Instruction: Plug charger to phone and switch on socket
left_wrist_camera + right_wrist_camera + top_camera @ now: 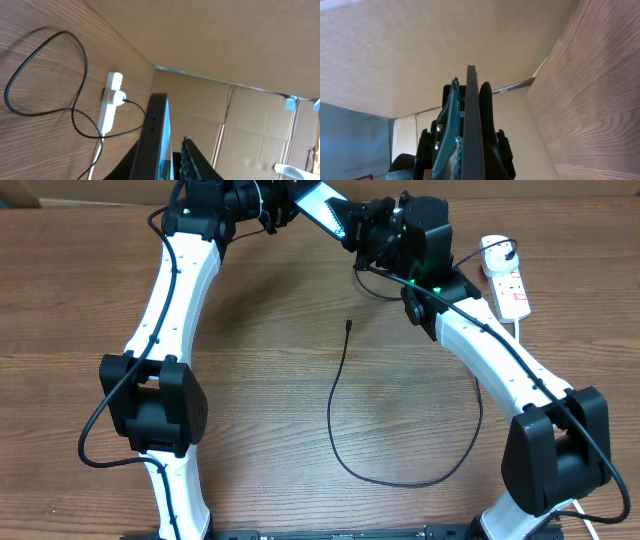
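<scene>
The phone (322, 205) hangs in the air over the table's far edge, between my two grippers. My right gripper (358, 225) is shut on one end of it; in the right wrist view the phone (472, 90) stands edge-on, pinched between the fingers (451, 105). My left gripper (290, 202) straddles the other end. In the left wrist view one finger lies against the dark back of the phone (155, 125), and a thin gap shows between the screen and the ribbed pad (189, 155). The charger cable (400, 480) loops across the table, its tip (348, 325) lying free. The socket (510, 280) lies far right.
A white plug (497, 252) sits in the socket, with the thick white cord (519, 325) running toward the front. The socket (110, 105) and the black cable (45, 45) also show in the left wrist view. Cardboard walls (240, 45) stand behind the table.
</scene>
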Controlling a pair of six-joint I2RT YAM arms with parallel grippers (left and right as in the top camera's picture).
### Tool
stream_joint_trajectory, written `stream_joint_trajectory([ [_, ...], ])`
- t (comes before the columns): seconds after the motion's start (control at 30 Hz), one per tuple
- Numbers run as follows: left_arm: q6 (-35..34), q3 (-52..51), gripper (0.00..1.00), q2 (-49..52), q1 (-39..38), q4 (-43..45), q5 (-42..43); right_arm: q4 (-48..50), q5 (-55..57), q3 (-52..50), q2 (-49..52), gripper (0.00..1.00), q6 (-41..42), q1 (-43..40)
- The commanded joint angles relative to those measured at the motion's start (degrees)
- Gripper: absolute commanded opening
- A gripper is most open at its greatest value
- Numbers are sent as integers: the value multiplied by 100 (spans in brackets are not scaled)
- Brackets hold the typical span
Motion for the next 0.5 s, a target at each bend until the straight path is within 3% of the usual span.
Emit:
stream_joint_trajectory([
  [0.0, -101, 127, 16, -57, -103, 262, -50, -13, -789, 160, -278, 4, 0, 166],
  [0.17, -205, 127, 5, -57, -103, 262, -50, -13, -798, 160, -278, 4, 0, 166],
  [0.47, -330, 127, 4, -57, -103, 258, 15, -13, -798, 160, -278, 4, -2, 166],
])
